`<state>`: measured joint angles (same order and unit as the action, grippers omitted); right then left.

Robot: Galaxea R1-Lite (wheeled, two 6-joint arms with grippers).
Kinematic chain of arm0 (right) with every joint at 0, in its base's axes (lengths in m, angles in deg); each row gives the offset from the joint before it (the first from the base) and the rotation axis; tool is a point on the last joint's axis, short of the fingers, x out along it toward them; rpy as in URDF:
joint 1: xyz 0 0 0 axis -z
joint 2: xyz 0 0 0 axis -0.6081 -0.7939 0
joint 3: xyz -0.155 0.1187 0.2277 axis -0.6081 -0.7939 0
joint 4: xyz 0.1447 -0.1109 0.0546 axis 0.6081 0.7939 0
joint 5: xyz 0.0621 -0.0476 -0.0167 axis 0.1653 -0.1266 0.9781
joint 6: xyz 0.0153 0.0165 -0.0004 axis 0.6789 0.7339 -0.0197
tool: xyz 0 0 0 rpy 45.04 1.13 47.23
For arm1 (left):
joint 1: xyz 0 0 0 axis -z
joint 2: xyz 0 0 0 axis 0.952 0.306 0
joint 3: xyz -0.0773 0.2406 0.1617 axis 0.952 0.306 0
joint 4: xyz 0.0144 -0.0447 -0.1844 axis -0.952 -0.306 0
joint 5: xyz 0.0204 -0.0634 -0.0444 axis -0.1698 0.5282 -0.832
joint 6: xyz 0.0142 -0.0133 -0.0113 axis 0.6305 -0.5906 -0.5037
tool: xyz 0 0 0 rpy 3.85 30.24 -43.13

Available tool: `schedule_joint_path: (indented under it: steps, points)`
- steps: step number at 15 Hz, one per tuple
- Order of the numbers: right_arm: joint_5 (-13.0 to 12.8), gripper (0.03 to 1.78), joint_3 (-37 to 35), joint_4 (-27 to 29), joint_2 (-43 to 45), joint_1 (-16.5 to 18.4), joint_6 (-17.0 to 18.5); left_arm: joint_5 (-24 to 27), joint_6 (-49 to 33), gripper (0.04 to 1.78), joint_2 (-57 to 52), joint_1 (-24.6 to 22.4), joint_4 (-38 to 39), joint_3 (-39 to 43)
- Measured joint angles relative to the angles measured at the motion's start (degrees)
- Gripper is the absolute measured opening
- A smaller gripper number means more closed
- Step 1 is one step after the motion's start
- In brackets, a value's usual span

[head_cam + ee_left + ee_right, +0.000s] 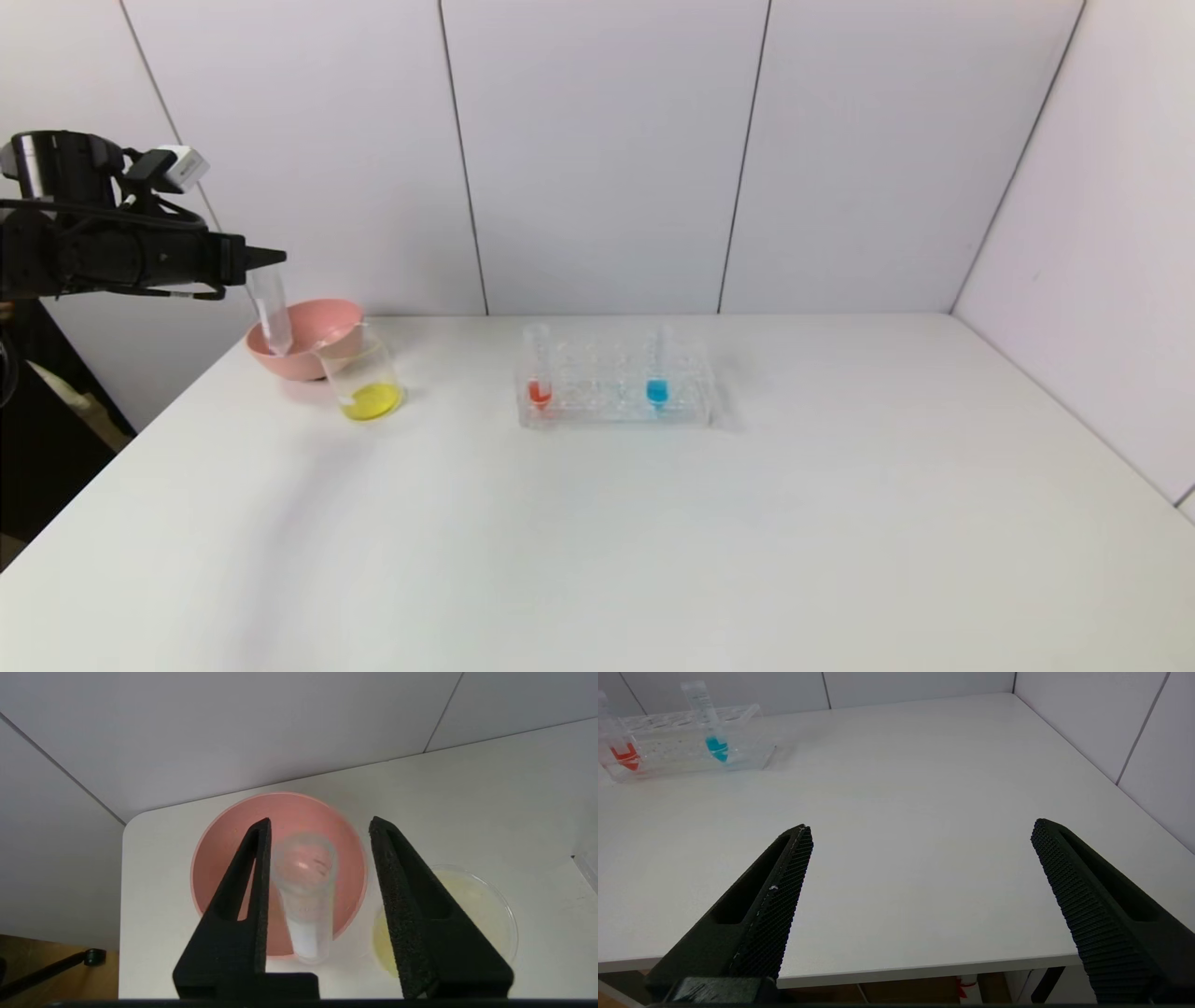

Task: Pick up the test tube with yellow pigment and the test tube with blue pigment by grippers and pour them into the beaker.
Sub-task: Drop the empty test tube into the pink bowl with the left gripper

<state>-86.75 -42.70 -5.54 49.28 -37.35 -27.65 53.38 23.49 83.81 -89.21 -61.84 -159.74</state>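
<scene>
My left gripper (271, 255) (321, 820) hangs open above the pink bowl (289, 364) (280, 807) at the table's far left. A clear test tube (271, 308) (306, 891) with no liquid showing stands loose between its fingers, lower end down in the bowl. It lies close to one finger and clear of the other. The beaker (364, 378) (472, 905) beside the bowl holds yellow liquid. The test tube with blue pigment (657, 378) (712, 723) stands upright in the clear rack (616, 401) (668, 753). My right gripper (920, 826) is open and empty above the table's near edge, far from the rack.
A tube with red-orange liquid (539, 373) (619, 742) stands at the rack's other end. Wall panels close off the table at the back and right. A wide stretch of white tabletop (653, 541) lies in front of the rack.
</scene>
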Motion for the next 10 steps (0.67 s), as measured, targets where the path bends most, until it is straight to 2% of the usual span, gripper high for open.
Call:
schedule_joint_path:
  steps: [3, 5, 7, 10]
  points:
    - [0.0, 1.71, 0.0, 0.02, 0.0, 0.0, 0.0, 0.0, 0.07, 1.28, 0.79, -0.2, 0.22, -0.06]
    - [0.0, 1.71, 0.0, 0.0, 0.0, 0.0, 0.0, 0.0, 0.18, 1.54, 1.27, -0.27, 0.26, -0.22]
    - [0.0, 1.71, 0.0, 0.02, 0.0, 0.0, 0.0, 0.02, 0.44, 1.71, 1.51, -0.3, 0.78, -0.55]
    - [0.02, 1.71, 0.0, 0.02, 0.0, 0.0, 0.0, 0.0, 0.44, 1.77, 1.87, -0.44, 3.1, -0.69]
